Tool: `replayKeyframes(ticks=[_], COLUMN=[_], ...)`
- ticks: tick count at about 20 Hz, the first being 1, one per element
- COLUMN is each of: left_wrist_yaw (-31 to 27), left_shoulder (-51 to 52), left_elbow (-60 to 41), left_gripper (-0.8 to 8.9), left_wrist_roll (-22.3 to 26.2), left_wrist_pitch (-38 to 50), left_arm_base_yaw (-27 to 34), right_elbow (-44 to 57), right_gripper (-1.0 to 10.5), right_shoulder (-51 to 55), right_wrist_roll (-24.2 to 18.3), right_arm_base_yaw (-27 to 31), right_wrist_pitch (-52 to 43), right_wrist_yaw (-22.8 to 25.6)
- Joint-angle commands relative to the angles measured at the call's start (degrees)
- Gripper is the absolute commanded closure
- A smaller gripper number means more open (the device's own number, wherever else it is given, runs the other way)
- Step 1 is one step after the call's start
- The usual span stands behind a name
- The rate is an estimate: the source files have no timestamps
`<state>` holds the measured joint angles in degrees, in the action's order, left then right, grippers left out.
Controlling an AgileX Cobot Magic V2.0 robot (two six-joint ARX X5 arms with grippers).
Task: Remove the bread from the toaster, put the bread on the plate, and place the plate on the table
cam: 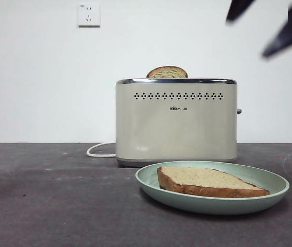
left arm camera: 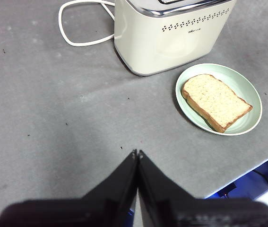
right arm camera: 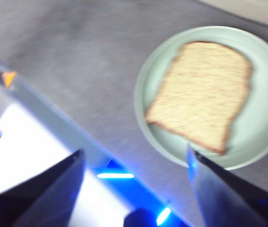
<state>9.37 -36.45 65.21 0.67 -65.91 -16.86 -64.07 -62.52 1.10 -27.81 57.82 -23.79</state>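
1. The toaster (cam: 176, 123) has a smooth cream body with a soft satin sheen, looks like painted metal or plastic, can't tell which. Its top rim is shiny chrome.
2. The plate (cam: 212, 203) is pale mint, smooth and lightly glossy, like glazed ceramic or plastic.
3. The bread (cam: 207, 181) lying on it has a grainy, porous, speckled crumb and a darker, rougher crust. All matt.
4. The table (cam: 48, 200) is dark grey and matt, with faint pale scuffs and specks.
5. The cord (left arm camera: 72, 33) looks like smooth white plastic.
6. The left gripper (left arm camera: 137, 153) has matt black jaws, plastic-looking.
7. The wall socket (cam: 88, 15) is plain white plastic.
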Motion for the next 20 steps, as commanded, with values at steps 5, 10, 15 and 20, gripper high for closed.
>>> replayKeyframes(ticks=[5, 10, 15, 20], left_wrist_yaw=[0.17, 0.17, -0.13, -0.22], left_shoulder=[0.24, 0.24, 0.24, 0.22], left_elbow=[-0.20, -0.20, -0.20, -0.20], left_gripper=[8.22, 8.22, 8.22, 8.21], left_wrist_roll=[0.66, 0.66, 0.66, 0.68], left_wrist_pitch=[0.22, 0.24, 0.22, 0.24], left_arm_base_yaw=[0.09, 0.09, 0.09, 0.09], right_elbow=[0.37, 0.37, 0.37, 0.37], right_gripper=[9.6, 9.6, 9.5, 9.5], right_shoulder=[12.61, 16.72, 16.83, 16.85], right_wrist_roll=[3.61, 3.61, 4.22, 4.20], right_arm_base_yaw=[-6.82, -6.84, -6.84, -6.84], right_wrist_pitch=[5.35, 8.76, 8.70, 8.70], right_wrist_yaw=[3.67, 6.10, 5.99, 6.14])
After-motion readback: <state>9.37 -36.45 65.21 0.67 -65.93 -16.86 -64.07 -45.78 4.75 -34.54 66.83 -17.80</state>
